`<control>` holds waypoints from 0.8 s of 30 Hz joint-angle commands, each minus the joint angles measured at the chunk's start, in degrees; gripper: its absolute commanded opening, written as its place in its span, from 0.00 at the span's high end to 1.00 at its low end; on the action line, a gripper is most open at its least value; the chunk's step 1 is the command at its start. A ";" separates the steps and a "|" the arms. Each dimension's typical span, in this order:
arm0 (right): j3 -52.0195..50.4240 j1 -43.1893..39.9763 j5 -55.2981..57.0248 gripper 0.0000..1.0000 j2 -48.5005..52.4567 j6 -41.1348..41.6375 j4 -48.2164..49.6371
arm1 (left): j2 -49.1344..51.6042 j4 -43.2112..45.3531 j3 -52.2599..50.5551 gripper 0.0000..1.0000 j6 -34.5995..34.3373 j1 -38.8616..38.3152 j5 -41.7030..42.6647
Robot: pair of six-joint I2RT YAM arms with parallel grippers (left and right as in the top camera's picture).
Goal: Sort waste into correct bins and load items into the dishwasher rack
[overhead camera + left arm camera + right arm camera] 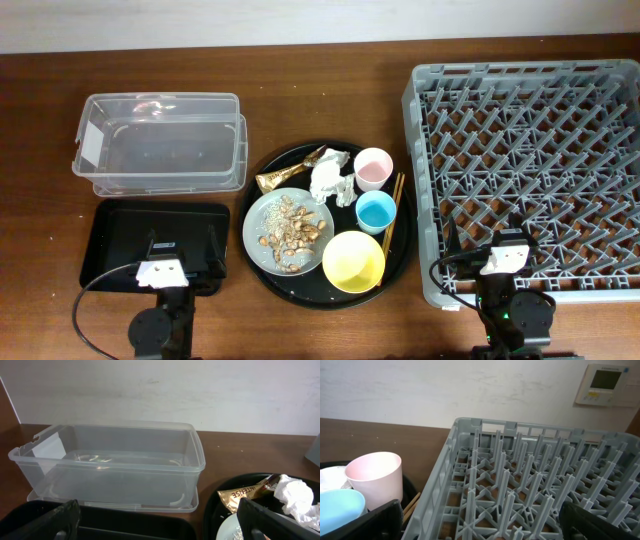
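On a round black tray sit a grey-green plate with food scraps, a yellow bowl, a blue cup, a pink cup, chopsticks, crumpled tissue and a gold wrapper. The clear box and the shallow black tray lie left of it; the grey dishwasher rack is on the right. My left gripper hangs open over the black tray's near edge. Open and holding nothing, my right gripper is over the rack's near left corner.
The clear box holds nothing and stands just beyond the black tray. The rack wall rises close beside the pink cup. A white wall with a control panel backs the table.
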 commanded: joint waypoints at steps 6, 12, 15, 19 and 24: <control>-0.31 0.33 0.48 0.02 -0.28 0.24 -0.26 | -0.35 1.01 -0.26 0.01 -0.24 -0.28 12.15; -0.31 0.33 0.48 0.02 -0.28 0.24 -0.24 | -0.35 5.75 -0.26 0.01 -0.63 -0.28 38.77; -0.31 0.33 0.48 0.02 -0.28 0.24 -0.24 | -0.35 10.64 2.14 0.01 -3.96 -0.28 44.35; -0.31 0.33 0.48 0.02 -0.28 0.24 -0.24 | 0.22 4.26 11.91 0.01 -4.26 -0.28 42.53; -0.31 0.33 0.48 0.02 -0.28 0.24 -0.24 | 7.96 -14.36 29.75 0.01 0.96 -0.28 37.16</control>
